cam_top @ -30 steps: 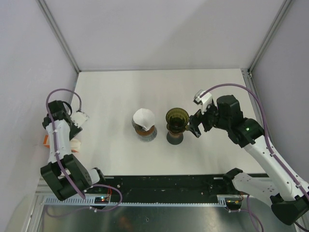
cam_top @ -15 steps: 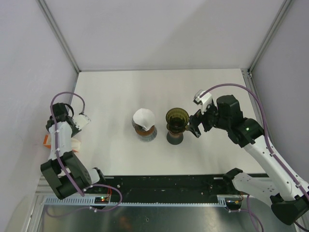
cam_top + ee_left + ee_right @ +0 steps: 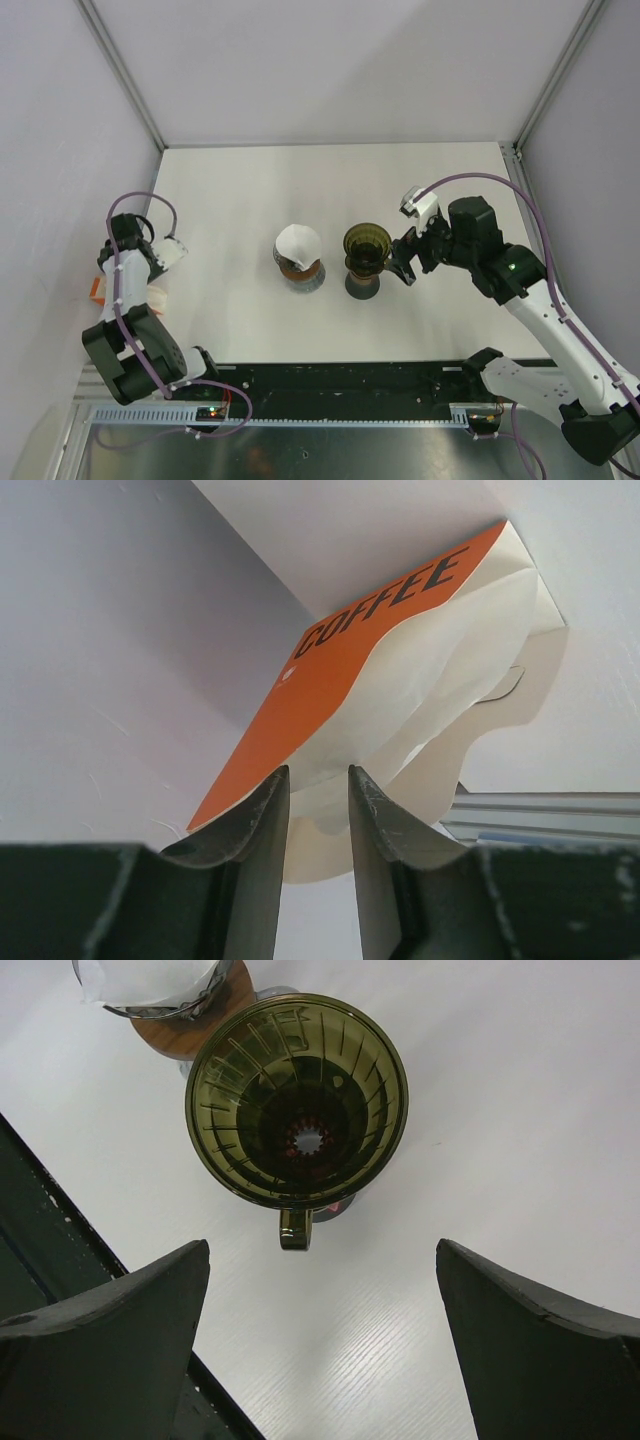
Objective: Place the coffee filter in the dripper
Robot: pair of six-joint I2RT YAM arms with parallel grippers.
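Overhead view of whole table (image 3: 250, 190); right wrist close above dripper (image 3: 296, 1100), shared with overhead.

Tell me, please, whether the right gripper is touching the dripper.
Apart. The right wrist view shows bare table between the dripper, handle included, and both fingers of the open right gripper.

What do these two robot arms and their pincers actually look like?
Both are white links with chunky black joints. The left arm and right arm each trail a looping purple cable and carry a small white camera box at the wrist; a green light glows on the right arm. The left gripper and right gripper each end in two dark, wedge-shaped fingers.
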